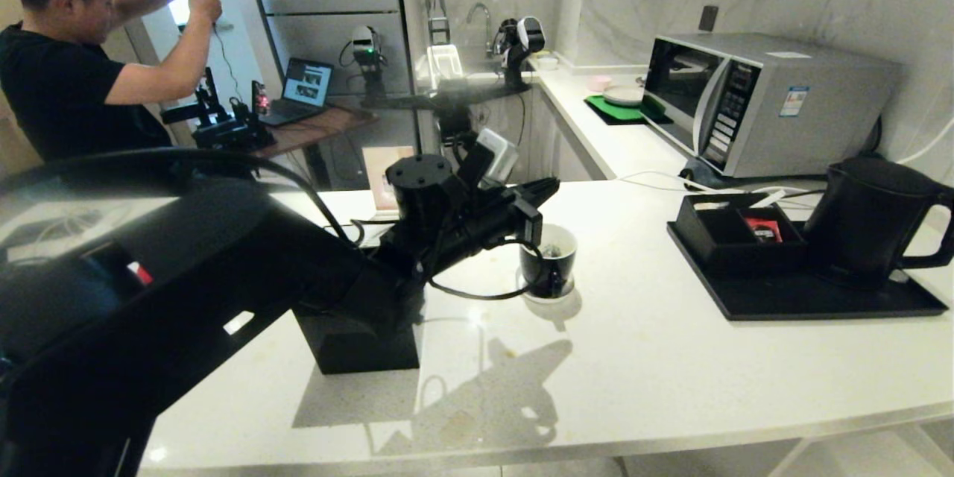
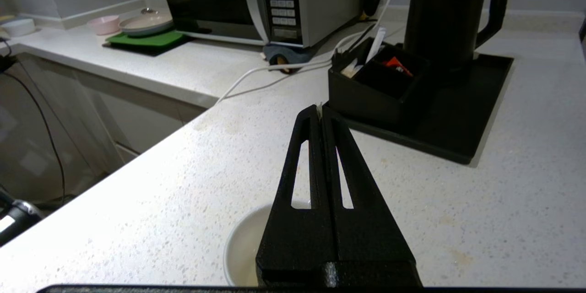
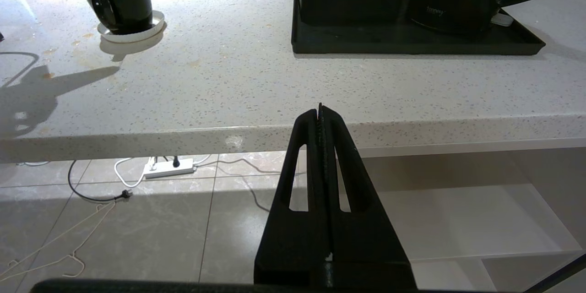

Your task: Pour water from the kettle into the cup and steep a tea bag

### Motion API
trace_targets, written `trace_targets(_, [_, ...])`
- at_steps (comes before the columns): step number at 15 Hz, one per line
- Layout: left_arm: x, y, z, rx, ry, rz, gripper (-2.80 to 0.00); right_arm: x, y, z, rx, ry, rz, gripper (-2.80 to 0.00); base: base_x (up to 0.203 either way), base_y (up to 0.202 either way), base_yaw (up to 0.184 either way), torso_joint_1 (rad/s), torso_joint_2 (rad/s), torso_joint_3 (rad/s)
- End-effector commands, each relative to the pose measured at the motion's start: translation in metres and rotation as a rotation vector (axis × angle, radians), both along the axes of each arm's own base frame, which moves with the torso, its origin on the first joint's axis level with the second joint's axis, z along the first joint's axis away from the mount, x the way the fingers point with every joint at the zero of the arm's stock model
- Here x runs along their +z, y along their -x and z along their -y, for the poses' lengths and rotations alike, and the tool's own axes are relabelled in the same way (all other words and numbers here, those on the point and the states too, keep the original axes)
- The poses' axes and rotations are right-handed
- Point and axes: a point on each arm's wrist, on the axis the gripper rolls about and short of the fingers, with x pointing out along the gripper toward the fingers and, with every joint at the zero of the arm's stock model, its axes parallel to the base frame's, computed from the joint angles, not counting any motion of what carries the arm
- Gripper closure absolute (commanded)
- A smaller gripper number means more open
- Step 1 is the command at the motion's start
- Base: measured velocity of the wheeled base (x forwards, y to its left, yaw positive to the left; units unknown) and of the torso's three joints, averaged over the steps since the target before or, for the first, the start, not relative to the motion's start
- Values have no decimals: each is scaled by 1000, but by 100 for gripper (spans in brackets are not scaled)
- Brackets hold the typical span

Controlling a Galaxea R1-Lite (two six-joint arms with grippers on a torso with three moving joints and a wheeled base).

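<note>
Microwave (image 1: 753, 97) behind kettle (image 1: 864, 220)

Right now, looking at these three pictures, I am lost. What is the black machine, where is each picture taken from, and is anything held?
It is a robot with two arms. The wide picture comes from its head, the other two from its wrists. The left tool is shut and hovers over the cup, with the tea bag inside. A white sliver shows at its tips; I cannot tell what it is. The right tool is shut, empty, in front of the counter edge. The kettle stands on a black tray.
</note>
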Motion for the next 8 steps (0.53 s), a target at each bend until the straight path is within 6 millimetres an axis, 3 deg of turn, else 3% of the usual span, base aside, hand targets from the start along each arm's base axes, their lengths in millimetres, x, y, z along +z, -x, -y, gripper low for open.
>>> trace_targets(1, [-5, 0, -1, 0, -7, -9, 0, 0, 0, 0, 0, 0, -1, 0, 0, 0, 0, 0, 0, 0])
trace_targets(8, [-7, -1, 0, 0, -8, -11, 0, 0, 0, 0, 0, 0, -1, 0, 0, 0, 0, 0, 0, 0])
